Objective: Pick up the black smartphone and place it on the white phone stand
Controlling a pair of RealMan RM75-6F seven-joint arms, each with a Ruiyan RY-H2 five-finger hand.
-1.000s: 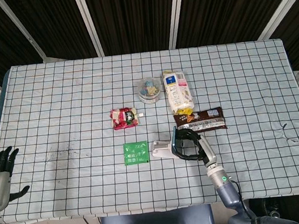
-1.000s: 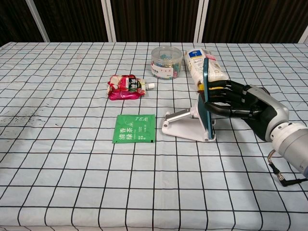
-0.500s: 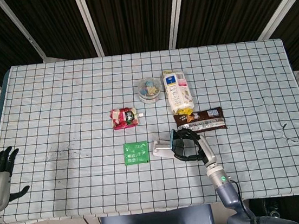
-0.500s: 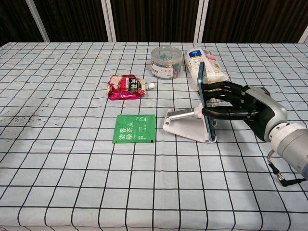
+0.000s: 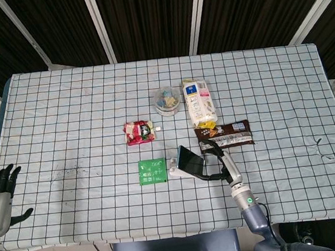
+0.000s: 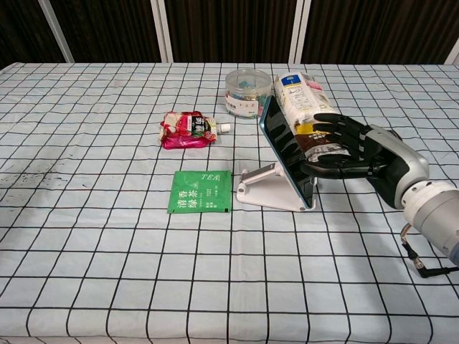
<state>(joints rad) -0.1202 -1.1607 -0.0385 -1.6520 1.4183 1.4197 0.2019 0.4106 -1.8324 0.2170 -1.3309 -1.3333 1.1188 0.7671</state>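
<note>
My right hand [image 6: 351,147] is open beside the black smartphone [image 6: 285,152], leaning tilted on the white phone stand [image 6: 269,195] just right of the green tea packet [image 6: 201,191]; I should move my hand away slowly, checking it stays seated

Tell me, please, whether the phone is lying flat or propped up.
Propped up: the phone leans tilted on the stand, its lower edge at the stand's base.
</note>
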